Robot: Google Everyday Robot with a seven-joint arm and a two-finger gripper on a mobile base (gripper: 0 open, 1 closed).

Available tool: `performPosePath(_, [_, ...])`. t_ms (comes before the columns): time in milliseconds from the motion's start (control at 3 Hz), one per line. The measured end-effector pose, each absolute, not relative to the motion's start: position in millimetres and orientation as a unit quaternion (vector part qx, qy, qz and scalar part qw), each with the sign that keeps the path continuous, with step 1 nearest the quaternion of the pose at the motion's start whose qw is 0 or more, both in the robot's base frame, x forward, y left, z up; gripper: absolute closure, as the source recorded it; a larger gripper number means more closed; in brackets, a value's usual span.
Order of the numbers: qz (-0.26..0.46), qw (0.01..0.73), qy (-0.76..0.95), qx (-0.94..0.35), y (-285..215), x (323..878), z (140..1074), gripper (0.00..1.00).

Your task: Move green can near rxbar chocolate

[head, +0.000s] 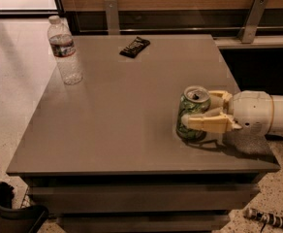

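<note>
The green can (pixel 190 108) stands upright on the grey table (pixel 117 115), near its right front part. My gripper (pixel 198 110) reaches in from the right, with one pale finger (pixel 207 124) across the can's front and the other behind it. It is shut on the can, which rests on the table. The rxbar chocolate (pixel 134 47), a dark flat bar, lies at the table's back, left of centre and far from the can.
A clear plastic water bottle (pixel 65 52) stands at the table's back left. A wooden wall panel with metal brackets (pixel 252 18) runs behind the table. A dark object (pixel 6 210) sits on the floor at the front left.
</note>
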State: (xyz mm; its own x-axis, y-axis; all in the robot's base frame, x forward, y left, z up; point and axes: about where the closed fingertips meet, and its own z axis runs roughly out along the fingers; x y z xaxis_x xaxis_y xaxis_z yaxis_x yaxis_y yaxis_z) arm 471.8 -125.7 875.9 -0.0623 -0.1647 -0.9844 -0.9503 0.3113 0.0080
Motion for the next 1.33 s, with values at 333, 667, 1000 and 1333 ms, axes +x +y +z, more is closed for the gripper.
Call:
performPosePath(333, [0.378,0.509,0.629,-0.45,-128,486,883,1.0])
performPosePath(667, [0.37,0.5,0.641,-0.45,-135,530,903,1.0])
performPosePath(1000, [0.357,0.485,0.654,-0.458,-137,581,919,1.0])
performPosePath(1333, [0.356,0.482,0.658,-0.457,-125,640,932,1.0])
